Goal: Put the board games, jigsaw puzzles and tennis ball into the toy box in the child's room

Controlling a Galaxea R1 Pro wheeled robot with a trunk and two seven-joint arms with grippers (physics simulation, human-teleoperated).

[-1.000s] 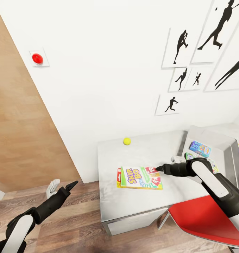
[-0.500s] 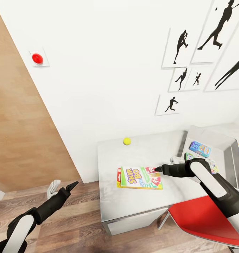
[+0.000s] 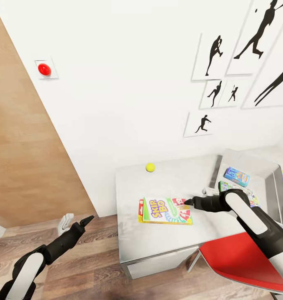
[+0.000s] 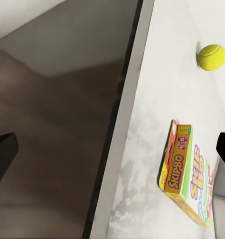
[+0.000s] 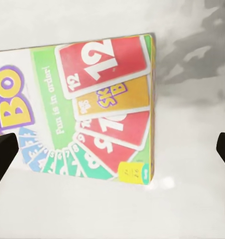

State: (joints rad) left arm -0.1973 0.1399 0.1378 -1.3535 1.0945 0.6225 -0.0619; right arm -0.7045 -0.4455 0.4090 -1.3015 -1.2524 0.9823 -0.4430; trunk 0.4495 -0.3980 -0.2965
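Observation:
A Skip-Bo board game [image 3: 165, 210] lies flat on the grey table [image 3: 166, 237], near its front. My right gripper [image 3: 189, 202] hovers just above the game's right end, open; in the right wrist view its fingers [image 5: 3, 157] stand wide apart over the card artwork of the game [image 5: 97, 109]. A yellow tennis ball [image 3: 150, 167] rests near the table's back edge and shows in the left wrist view as the ball [image 4: 211, 57], beyond the game [image 4: 188, 174]. The grey toy box [image 3: 262, 168] at the right holds a blue game [image 3: 236, 176] and another colourful box [image 3: 251, 196]. My left gripper [image 3: 86, 219] hangs open over the floor.
A red chair [image 3: 241, 260] is tucked under the table's right front, below my right arm. A wooden panel [image 3: 24, 146] stands at the left beside the white wall, which carries a red button [image 3: 44, 69] and sports silhouettes. Wood flooring [image 3: 87, 266] lies left of the table.
My right gripper has shifted slightly at the game's right end. The left arm has drifted a little; the game and the ball have not moved.

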